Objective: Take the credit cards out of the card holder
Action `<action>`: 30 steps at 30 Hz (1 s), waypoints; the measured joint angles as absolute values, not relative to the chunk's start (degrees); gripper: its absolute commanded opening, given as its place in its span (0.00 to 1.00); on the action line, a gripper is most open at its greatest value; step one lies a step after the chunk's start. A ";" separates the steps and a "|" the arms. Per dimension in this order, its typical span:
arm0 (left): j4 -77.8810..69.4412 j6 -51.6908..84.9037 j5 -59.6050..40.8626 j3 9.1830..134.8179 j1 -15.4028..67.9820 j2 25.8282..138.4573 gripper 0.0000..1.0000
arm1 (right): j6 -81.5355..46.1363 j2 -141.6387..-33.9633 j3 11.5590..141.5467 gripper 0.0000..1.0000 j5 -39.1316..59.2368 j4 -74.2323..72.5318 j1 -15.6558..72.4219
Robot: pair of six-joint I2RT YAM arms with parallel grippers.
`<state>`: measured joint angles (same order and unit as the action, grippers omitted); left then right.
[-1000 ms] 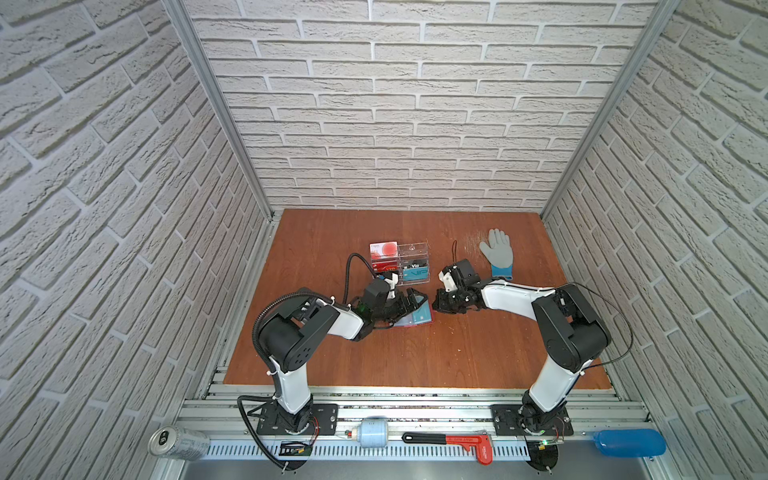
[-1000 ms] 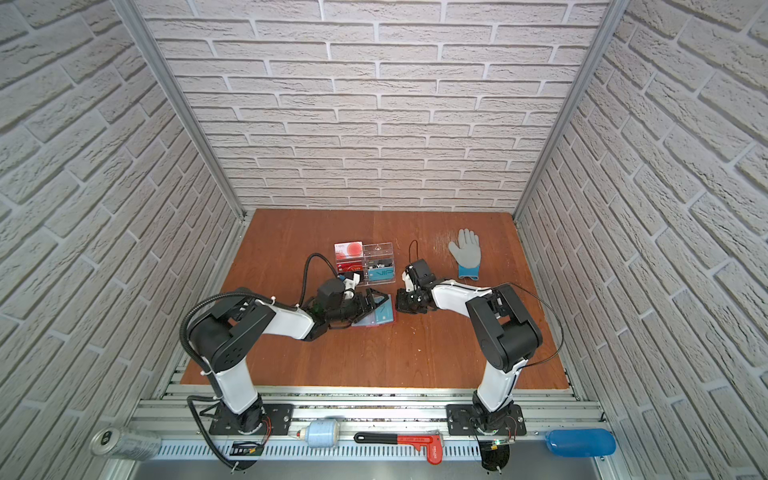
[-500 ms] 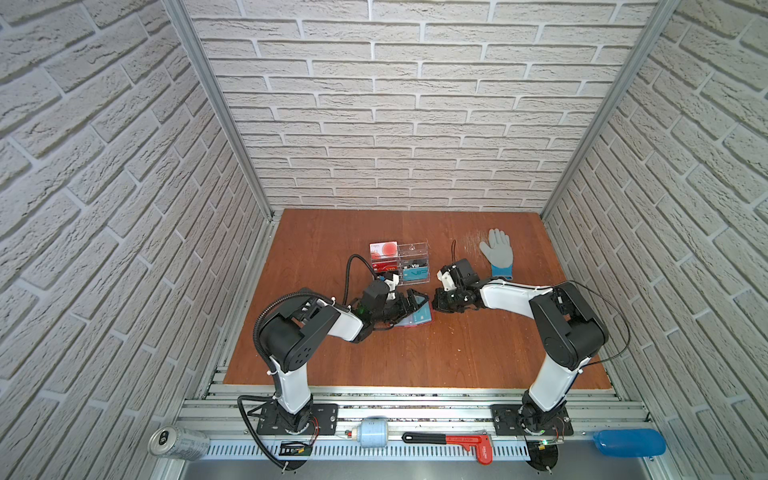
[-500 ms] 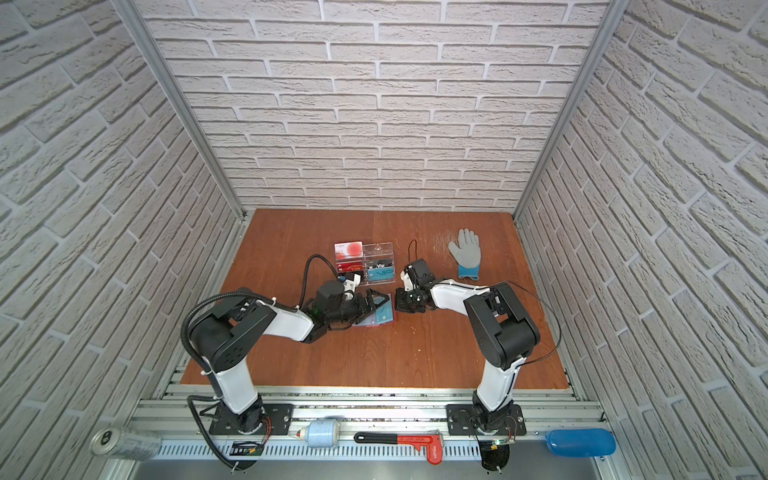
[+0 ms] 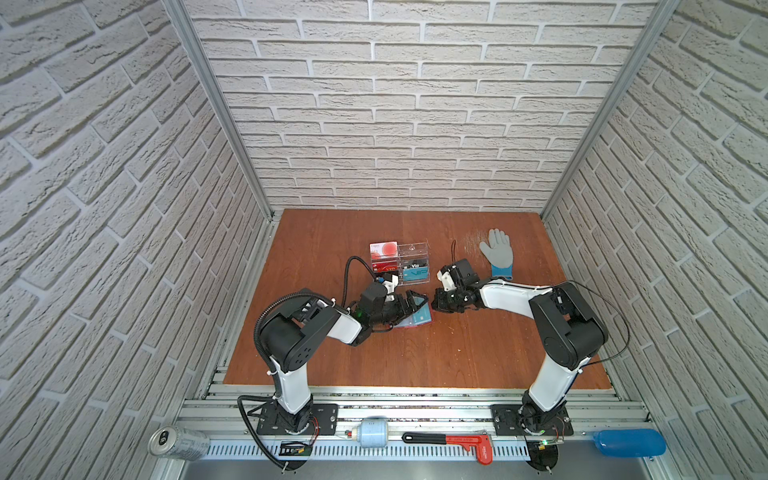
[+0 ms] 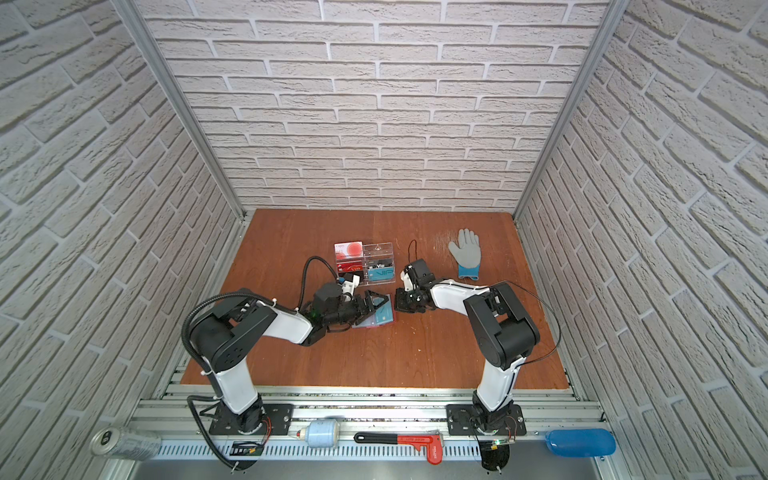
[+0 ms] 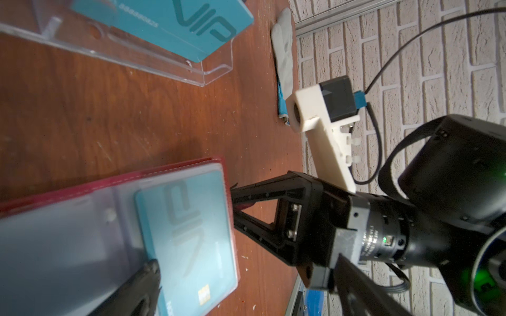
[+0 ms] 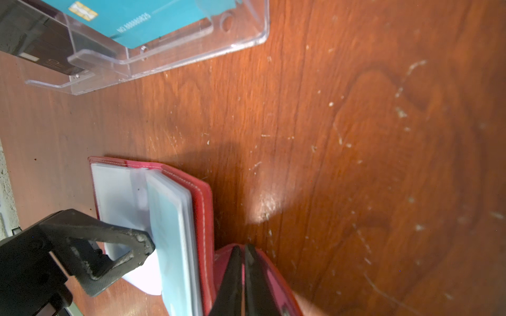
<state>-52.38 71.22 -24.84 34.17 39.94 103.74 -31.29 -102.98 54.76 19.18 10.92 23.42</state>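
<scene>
Wood-grain table (image 5: pixel 415 353), reddish-brown, scuffed and scratched, glossy in patches. Both arms reach low toward the middle of it.

Clear acrylic card stand (image 5: pixel 413 249) sits behind the grippers, tiered, hard-edged, with printed VIP cards (image 5: pixel 415 273) in its slots. The teal one is close-up in the left wrist view. Grey knit glove (image 5: pixel 496 253) with a blue cuff lies flat, well off to the right of the stand.

Card holder (image 5: pixel 409 324) lies open on the table between the two grippers, just in front of the stand. Red leather-like cover with pale stitching, and soft clear plastic sleeves fanned like pages inside (image 8: pixel 202 197).

Left gripper (image 5: pixel 411 309) has its jaws spread wide and grasps nothing. One black finger (image 8: pixel 137 240) presses down on the sleeves at the fold; the other finger is raised off the holder.

Right gripper (image 5: pixel 435 305) is at the holder's right edge, jaws clenched together, pinching the red flap of the cover. The tips are thin, dark and wedge-shaped in the right wrist view.

Credit card (image 7: pixel 191 232) is inside the top sleeve on the right half: teal, rigid, rounded corners, gold chip, faint lettering through the plastic. It sits between the left finger (image 7: pixel 147 276) and the right gripper tips. I can't tell whether there are more cards underneath.
</scene>
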 measured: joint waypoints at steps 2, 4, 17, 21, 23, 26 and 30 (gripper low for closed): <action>-53.63 71.22 -24.82 33.74 40.01 103.74 0.98 | -31.29 -103.04 54.76 0.08 19.25 10.85 23.42; -55.16 71.20 -24.77 33.04 40.10 103.72 0.98 | -31.29 -103.26 54.89 0.07 19.44 10.68 23.42; -45.71 69.45 -20.64 30.98 40.21 95.68 0.98 | -31.29 -103.33 54.98 0.07 19.59 10.70 23.42; -42.94 68.71 -19.62 31.00 40.21 94.19 0.98 | -31.29 -103.35 54.98 0.07 19.59 10.70 23.42; -42.52 68.77 -19.53 31.05 40.25 94.89 0.98 | -31.29 -103.35 54.98 0.07 19.59 10.70 23.42; -42.70 69.30 -19.53 31.27 40.29 97.06 0.98 | -31.29 -103.35 54.98 0.07 19.59 10.70 23.42; -45.08 70.41 -19.59 31.79 40.40 99.33 0.98 | -31.27 -103.35 54.98 0.06 19.59 10.70 23.42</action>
